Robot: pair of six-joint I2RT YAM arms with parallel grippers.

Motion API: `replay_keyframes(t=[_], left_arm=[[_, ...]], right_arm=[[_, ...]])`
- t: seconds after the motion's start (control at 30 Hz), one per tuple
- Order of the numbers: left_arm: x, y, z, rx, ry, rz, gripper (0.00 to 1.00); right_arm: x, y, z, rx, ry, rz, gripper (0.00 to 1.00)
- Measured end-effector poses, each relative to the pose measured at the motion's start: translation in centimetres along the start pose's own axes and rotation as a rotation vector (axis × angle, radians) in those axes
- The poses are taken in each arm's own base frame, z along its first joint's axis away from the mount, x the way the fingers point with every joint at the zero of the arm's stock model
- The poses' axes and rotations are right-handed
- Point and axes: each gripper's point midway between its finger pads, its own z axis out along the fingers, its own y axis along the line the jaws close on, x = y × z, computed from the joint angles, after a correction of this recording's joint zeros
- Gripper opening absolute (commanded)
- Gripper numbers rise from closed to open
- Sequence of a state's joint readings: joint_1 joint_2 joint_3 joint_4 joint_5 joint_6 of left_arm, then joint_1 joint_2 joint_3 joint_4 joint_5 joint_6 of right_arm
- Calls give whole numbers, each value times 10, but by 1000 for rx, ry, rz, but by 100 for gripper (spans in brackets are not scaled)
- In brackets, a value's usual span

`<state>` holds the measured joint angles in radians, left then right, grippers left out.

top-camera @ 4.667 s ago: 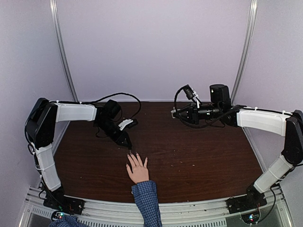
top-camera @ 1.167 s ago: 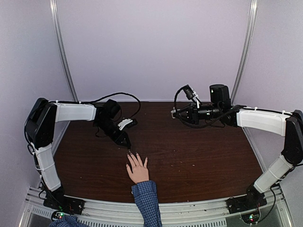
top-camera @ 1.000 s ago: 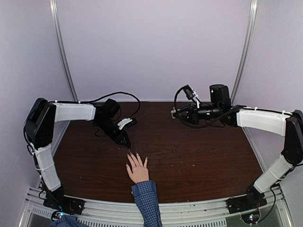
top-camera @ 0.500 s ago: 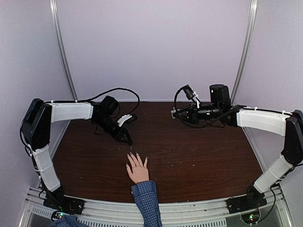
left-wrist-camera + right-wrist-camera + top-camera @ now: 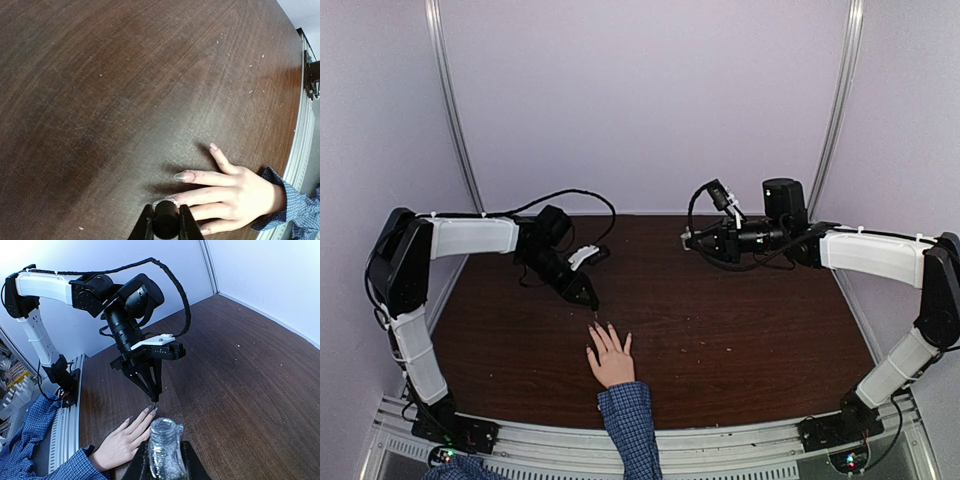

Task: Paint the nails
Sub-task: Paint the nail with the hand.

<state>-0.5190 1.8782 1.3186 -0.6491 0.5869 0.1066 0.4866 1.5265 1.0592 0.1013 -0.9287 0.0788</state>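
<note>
Task's thing: the nails sit on a hand lying flat with its fingers spread at the near middle of the bench. Its blue checked cuff points toward the near edge.
Left claw: the left claw is clamped on a black brush cap and points down just beyond the fingertips. The thin brush hangs right at a fingertip; whether it touches cannot be told.
Right claw: the right claw is clamped around the polish bottle, held in the air to the far right, well apart from the hand.
Done so far: in the left wrist view the two nearest nails carry a dull greyish-mauve sheen, so they look coated. That is a judgement, since they are small.
Left to do: the other nails are hidden by the cap or too small to read, so the painting seems to be midway.
Container: the bottle is the only one. It is uncapped, with a clear glass neck and an open mouth.
Contents: how much polish is inside cannot be told.
</note>
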Motion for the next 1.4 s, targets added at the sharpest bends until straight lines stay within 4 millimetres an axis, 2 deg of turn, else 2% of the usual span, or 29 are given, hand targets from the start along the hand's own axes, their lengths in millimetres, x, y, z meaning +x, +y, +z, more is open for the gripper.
replay_keyframes(t=[0.63, 1.1, 1.23, 1.4], left_arm=[[10, 8, 8, -34, 45, -15, 0], [11, 19, 7, -89, 50, -24, 0], [4, 19, -2, -105, 18, -23, 0], [-14, 10, -28, -129, -69, 9, 0]], right_arm=[[0, 0, 0, 0, 0, 0, 0], [0, 0, 0, 0, 0, 1, 0], [0, 1, 0, -3, 0, 5, 0], [-1, 2, -1, -10, -1, 14, 0]])
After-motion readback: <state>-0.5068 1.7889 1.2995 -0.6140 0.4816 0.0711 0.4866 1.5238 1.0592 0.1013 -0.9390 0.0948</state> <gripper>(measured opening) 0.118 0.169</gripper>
